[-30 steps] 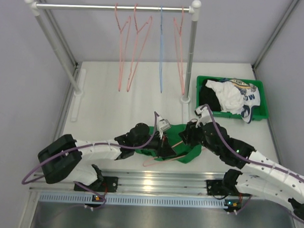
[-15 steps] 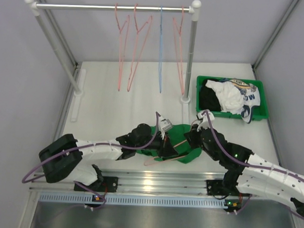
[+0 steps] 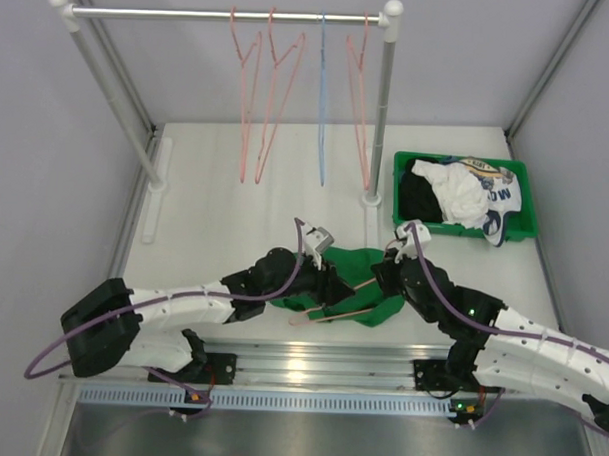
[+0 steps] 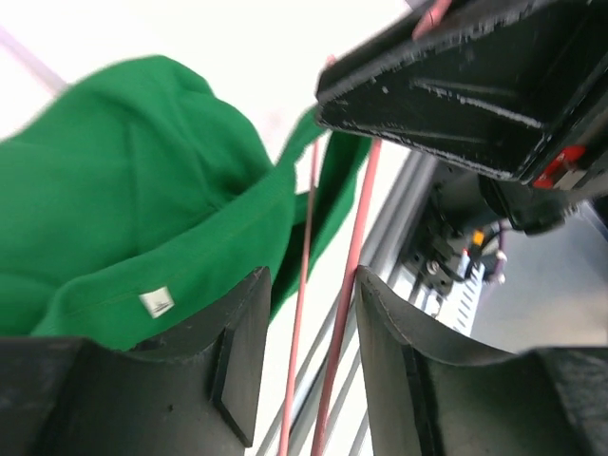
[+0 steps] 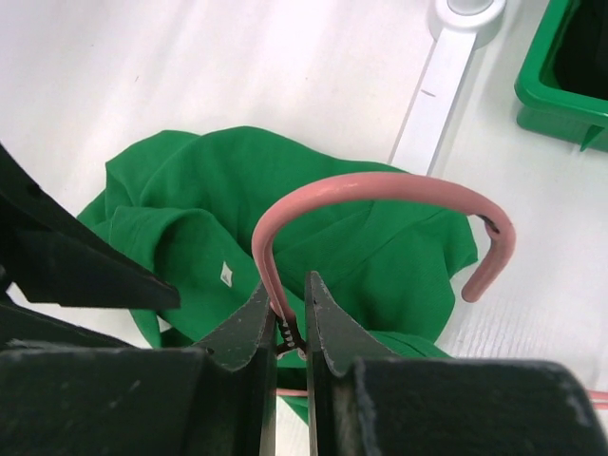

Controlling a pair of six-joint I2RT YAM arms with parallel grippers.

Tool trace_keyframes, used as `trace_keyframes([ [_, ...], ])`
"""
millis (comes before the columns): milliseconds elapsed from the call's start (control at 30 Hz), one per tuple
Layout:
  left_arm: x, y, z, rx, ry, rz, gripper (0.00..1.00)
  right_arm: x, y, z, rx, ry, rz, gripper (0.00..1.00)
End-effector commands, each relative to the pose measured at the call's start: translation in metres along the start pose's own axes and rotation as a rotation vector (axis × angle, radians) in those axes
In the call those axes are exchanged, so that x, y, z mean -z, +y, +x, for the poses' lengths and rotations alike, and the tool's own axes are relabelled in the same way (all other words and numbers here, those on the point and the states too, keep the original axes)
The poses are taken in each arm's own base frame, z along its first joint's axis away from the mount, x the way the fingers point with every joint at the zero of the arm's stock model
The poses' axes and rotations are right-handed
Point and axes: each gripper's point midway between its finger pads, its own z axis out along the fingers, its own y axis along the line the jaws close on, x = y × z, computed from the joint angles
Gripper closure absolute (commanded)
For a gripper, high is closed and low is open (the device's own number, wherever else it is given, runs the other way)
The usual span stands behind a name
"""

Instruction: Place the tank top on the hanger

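Note:
The green tank top lies crumpled on the white table between my two grippers. A salmon-pink hanger lies across its near edge. My right gripper is shut on the hanger's twisted neck, and the hook arches above the fabric. My left gripper is open. In the left wrist view, two pink wires of the hanger run between its fingers, and the tank top, showing a small white label, lies to the left. The wires are not pinched.
A rail at the back holds several pink hangers and a blue one. The rack's right post stands just behind the tank top. A green bin at the right holds white and black garments. A metal rail runs along the near edge.
My left gripper has shifted a little toward the back of the table. The hanger's lower bar has shifted slightly. The right gripper still holds the hanger's neck.

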Motion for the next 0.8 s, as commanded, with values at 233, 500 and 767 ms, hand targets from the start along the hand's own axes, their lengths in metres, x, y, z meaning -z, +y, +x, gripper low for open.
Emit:
trace_keyframes([
  [233,0.049,0.060,-0.007,0.079,-0.097,-0.399,0.53,-0.001,0.012,-0.010,0.019,-0.044,-0.029,1.00],
  [500,0.077,0.077,0.026,0.187,0.022,-0.537,0.53,0.001,0.011,-0.008,0.027,-0.041,-0.025,1.00],
  [767,0.082,0.080,0.047,0.229,0.101,-0.565,0.50,0.004,0.006,-0.009,0.015,-0.043,-0.007,1.00],
])
